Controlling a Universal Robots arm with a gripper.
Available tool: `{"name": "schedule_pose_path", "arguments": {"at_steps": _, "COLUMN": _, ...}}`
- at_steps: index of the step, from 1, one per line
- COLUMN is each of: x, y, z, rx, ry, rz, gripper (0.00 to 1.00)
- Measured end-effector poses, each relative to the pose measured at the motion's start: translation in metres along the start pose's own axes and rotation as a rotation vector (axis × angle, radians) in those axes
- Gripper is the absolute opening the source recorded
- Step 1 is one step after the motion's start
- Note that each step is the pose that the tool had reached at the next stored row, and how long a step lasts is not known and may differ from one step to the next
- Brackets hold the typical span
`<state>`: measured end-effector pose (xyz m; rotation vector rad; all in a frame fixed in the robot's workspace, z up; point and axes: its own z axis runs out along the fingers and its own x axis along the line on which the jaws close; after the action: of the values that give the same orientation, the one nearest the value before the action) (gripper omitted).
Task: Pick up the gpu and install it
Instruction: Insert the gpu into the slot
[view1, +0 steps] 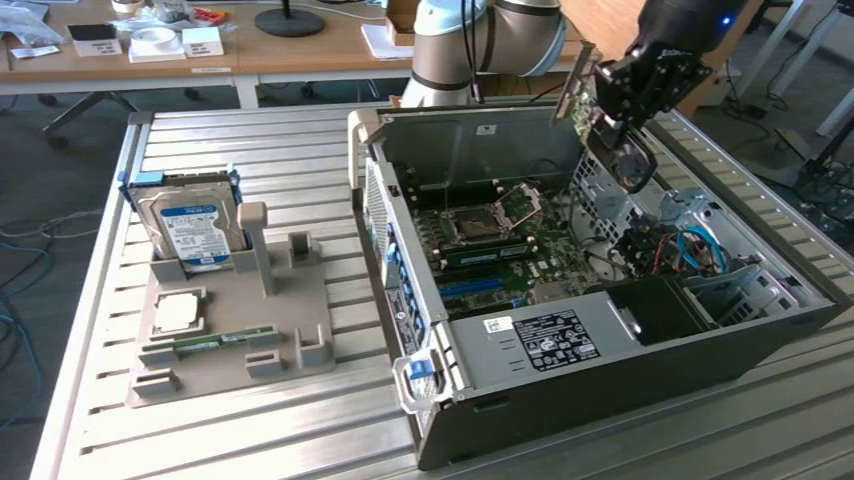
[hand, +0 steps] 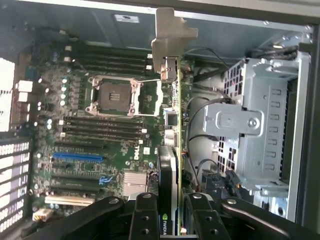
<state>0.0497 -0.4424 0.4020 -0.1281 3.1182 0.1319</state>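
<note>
A: What's around it?

B: An open computer case (view1: 601, 340) lies on the slatted bench (view1: 200, 440), toward the edge on the exterior view's right. Inside it are the motherboard (hand: 110, 130), a silver drive cage (hand: 255, 125) and loose cables (view1: 667, 250). A hard drive (view1: 191, 225) stands in a grey holder (view1: 227, 345) near the opposite edge.

A: And the gpu?

B: The pincer (hand: 172, 220) is clamped on the gpu (hand: 172, 165), which is held over the open case. It has a thin green board, a dark face and a pale silver bracket (hand: 167, 45).

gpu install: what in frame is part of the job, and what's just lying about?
Job:
- gpu, gripped in the pincer
- open computer case
- motherboard inside it

Lying about:
- hard drive, processor chip and memory stick, all on the grey holder
- small white boxes on the desk behind
</note>
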Motion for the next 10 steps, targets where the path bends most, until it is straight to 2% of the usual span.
{"name": "schedule_pose_path", "arguments": {"at_steps": 10, "x": 0.0, "y": 0.0, "z": 0.0, "rx": -0.0037, "ry": 0.0152, "rz": -0.181, "gripper": 0.27}}
